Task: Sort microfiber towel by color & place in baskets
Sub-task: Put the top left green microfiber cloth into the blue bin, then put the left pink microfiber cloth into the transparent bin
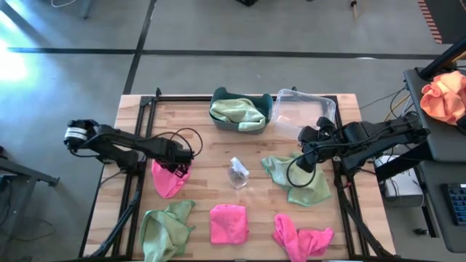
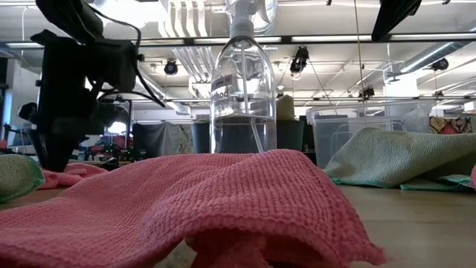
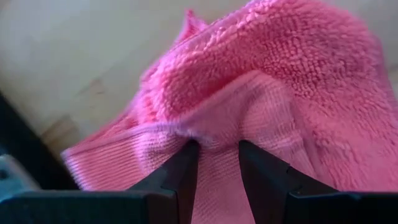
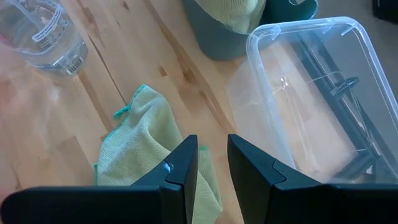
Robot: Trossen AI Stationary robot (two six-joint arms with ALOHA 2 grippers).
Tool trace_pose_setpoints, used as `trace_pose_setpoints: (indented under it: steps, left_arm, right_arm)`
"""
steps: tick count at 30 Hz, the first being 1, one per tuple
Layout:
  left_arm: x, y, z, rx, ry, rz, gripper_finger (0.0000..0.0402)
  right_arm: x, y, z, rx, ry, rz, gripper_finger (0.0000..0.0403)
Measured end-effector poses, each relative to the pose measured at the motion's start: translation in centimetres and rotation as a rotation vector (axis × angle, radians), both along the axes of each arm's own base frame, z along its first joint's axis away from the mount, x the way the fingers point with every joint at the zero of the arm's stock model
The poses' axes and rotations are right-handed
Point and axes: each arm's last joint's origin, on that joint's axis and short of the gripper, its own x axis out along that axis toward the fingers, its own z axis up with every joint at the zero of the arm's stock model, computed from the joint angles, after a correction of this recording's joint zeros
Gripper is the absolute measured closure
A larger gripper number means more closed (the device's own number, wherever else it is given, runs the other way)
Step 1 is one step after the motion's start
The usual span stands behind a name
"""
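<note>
Six microfiber towels show from above, two sage green and loose on the table, three bright pink, and one more green already in a basket. My left gripper [image 1: 177, 169] is down on the pink towel [image 1: 169, 179] at the left-middle of the wooden table [image 1: 204, 138]; my wrist camera shows its looped, fuzzy pile beyond my two dark fingers [image 3: 180, 171], the jaws narrowed but not yet closed on the cloth, with only a slim gap. Its hem looks flatter and finely ribbed.

My right gripper [image 1: 306, 159] hangs over the rumpled green towel [image 1: 298, 178] at the right, fingers [image 4: 183, 165] a little apart with nothing between them. That cloth is pale sage with a teal stitched edge.

Along the near edge lie a crumpled green towel [image 1: 164, 229], a roughly square folded pink towel [image 1: 228, 222], and a twisted pink towel [image 1: 302, 236]. At the far edge, the dark teal basket [image 1: 266, 109] holds a bunched green towel [image 1: 237, 113]; just beside it on the right stands the clear plastic basket [image 1: 306, 109], which I see through to the wood. A clear spray bottle [image 1: 238, 173] sits mid-table between my grippers. Off the table to the right, an orange cloth bundle [image 1: 444, 98] rests on a dark stand.
</note>
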Motion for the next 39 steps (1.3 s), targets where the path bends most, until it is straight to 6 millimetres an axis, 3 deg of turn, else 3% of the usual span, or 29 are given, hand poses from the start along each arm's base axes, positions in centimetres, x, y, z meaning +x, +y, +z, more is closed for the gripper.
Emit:
trace_pose_setpoints:
  steps: [8, 16, 29, 39]
  left_arm:
    - [1.1, -0.1, -1.8, -0.038, 0.064, -0.045, 0.0299]
    - [1.8, -0.1, -1.5, -0.022, 0.09, -0.046, 0.03]
    - [2.6, -0.1, -1.3, -0.013, 0.027, -0.032, 0.0395]
    - [3.6, 0.0, -0.6, -0.004, -0.021, -0.024, 0.0401]
  right_arm:
    - [0.0, 0.1, 0.0, 0.022, 0.008, 0.014, 0.0321]
    - [0.0, 0.1, 0.0, 0.021, 0.009, 0.015, 0.0321]
    - [0.0, 0.1, 0.0, 0.021, 0.009, 0.016, 0.0321]
    - [0.0, 0.1, 0.0, 0.021, 0.008, 0.015, 0.0321]
